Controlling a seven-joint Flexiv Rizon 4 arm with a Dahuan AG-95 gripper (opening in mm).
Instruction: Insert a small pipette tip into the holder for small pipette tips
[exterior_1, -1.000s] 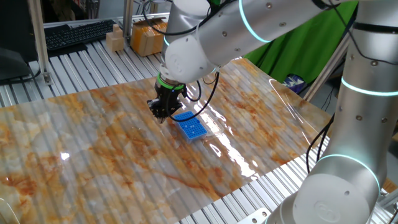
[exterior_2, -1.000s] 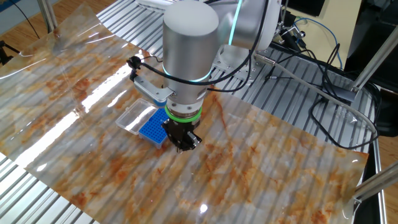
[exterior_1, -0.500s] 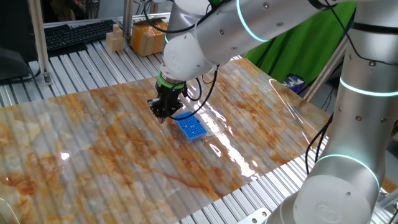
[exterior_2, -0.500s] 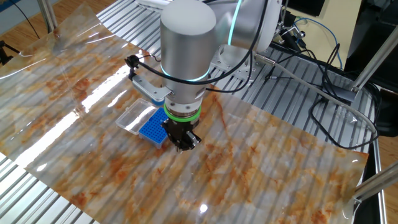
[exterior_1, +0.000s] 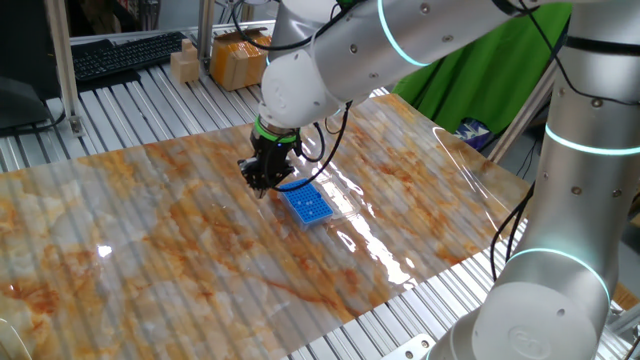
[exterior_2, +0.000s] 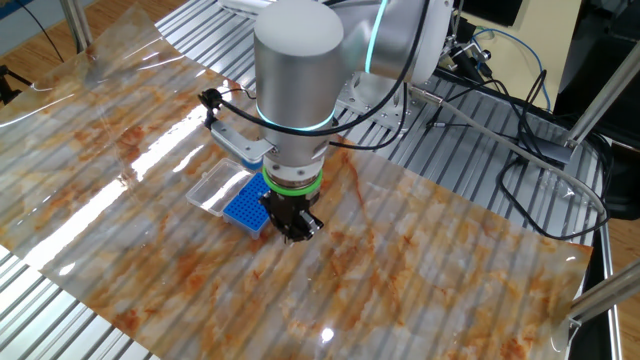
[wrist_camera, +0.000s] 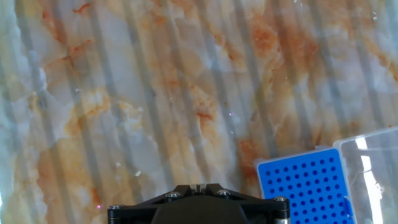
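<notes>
The holder for small pipette tips (exterior_1: 308, 207) is a small bright blue rack with a grid of tiny holes, lying on the marbled sheet. It also shows in the other fixed view (exterior_2: 243, 208) and at the lower right of the hand view (wrist_camera: 306, 186). My gripper (exterior_1: 262, 188) hangs low over the sheet just beside the holder, at its far-left corner in one fixed view. Its black fingers (wrist_camera: 196, 186) are pressed together, so it is shut (exterior_2: 293, 237). No small pipette tip shows in any view; whether one sits between the fingers I cannot tell.
A clear plastic lid (exterior_2: 214, 187) lies against the holder's far side (wrist_camera: 371, 167). A keyboard (exterior_1: 125, 55) and cardboard boxes (exterior_1: 236, 60) stand beyond the sheet, by a green cloth (exterior_1: 490, 70). Cables (exterior_2: 500, 110) run over the slatted table.
The arm's upper part has drifted very slightly sideways. The gripper stays shut at the same spot beside the holder.
</notes>
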